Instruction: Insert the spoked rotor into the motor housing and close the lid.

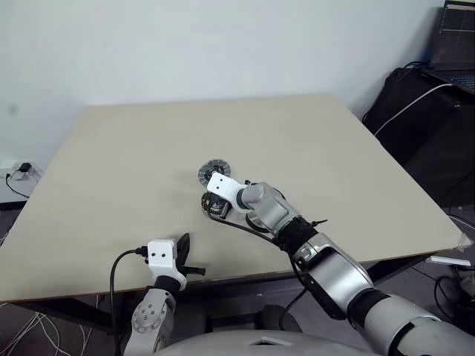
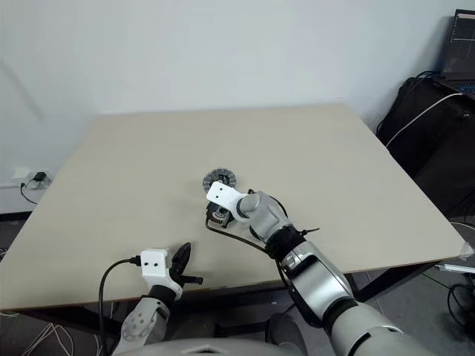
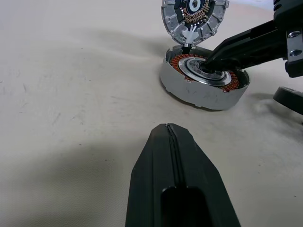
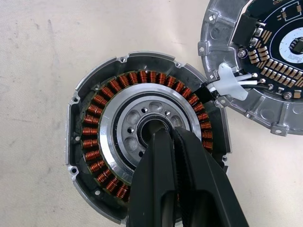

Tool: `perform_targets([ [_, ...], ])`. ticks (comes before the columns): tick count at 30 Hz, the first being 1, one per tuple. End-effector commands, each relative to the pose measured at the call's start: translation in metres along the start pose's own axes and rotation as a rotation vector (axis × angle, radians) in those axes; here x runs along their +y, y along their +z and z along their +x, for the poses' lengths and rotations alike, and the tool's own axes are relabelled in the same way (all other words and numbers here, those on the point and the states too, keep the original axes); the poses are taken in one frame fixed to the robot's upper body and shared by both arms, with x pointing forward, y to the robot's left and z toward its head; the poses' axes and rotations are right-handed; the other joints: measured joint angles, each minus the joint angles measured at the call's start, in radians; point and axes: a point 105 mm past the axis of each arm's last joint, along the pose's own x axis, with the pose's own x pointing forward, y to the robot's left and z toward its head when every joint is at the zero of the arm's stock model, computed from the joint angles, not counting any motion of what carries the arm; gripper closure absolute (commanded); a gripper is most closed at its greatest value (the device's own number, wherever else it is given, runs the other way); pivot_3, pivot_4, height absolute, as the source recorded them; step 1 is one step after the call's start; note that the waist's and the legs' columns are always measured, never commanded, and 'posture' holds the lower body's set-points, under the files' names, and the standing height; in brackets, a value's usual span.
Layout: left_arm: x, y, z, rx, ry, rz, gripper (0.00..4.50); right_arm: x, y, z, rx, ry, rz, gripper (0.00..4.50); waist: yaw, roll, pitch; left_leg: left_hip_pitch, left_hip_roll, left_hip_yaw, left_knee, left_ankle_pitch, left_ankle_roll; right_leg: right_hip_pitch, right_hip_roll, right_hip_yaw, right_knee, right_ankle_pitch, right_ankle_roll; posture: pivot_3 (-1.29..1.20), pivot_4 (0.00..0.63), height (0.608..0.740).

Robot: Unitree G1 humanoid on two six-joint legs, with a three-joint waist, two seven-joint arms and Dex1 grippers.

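Note:
The motor housing (image 4: 94, 137), a shallow metal cup ringed with copper coils, lies near the middle of the table (image 1: 148, 148). My right gripper (image 4: 166, 133) is shut, with its tips down in the hole of the housing's pale centre. The lid (image 4: 265, 61), ribbed with a dark circuit face up, lies touching the housing's far side and is joined to it by white wires. A dark round edge (image 3: 289, 98) lies on the table beside the housing under my right arm; I cannot tell whether it is the spoked rotor. My left gripper (image 3: 169, 128) is shut and empty near the table's front edge.
A black bag (image 1: 415, 111) and a laptop (image 1: 456, 44) stand off the table at the right. A black cable (image 1: 237, 226) runs along my right wrist close to the housing. A wall bounds the far side of the table.

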Motion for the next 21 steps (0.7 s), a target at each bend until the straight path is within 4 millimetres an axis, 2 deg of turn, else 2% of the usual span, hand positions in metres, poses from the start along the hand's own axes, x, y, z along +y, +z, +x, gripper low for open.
perform_targets([
  [1, -0.006, 0.009, 0.002, -0.042, -0.017, -0.005, 4.50, -0.004, 0.009, -0.001, -0.022, 0.007, 0.030, 4.50, 0.000, 0.000, 0.000, 0.000, 0.000, 0.000, 0.000, 0.000, 0.000, 0.000, 0.000, 0.000, 0.000, 0.000, 0.000, 0.00, 0.000, 0.740],
  [9, -0.006, 0.008, 0.002, -0.041, -0.017, -0.009, 4.50, -0.015, 0.016, -0.001, -0.056, -0.057, 0.120, 4.50, -0.002, 0.000, 0.000, 0.000, 0.000, 0.000, 0.000, -0.001, -0.003, 0.000, 0.000, 0.000, 0.001, 0.000, 0.000, 0.00, 0.000, 0.740],
  [15, -0.006, 0.008, 0.003, -0.039, -0.022, -0.012, 4.50, -0.015, 0.020, -0.003, -0.076, -0.028, 0.189, 4.50, -0.001, 0.000, 0.000, 0.000, 0.000, 0.000, 0.001, -0.001, -0.003, 0.000, 0.000, 0.000, 0.001, 0.000, 0.000, 0.00, 0.000, 0.740],
  [21, -0.006, 0.008, 0.003, -0.039, -0.025, -0.011, 4.50, -0.019, 0.024, -0.007, -0.113, -0.079, 0.010, 4.50, -0.001, 0.001, 0.001, -0.001, 0.000, 0.000, 0.000, -0.001, -0.002, -0.001, 0.000, 0.000, 0.000, 0.000, 0.000, 0.00, 0.000, 0.740],
])
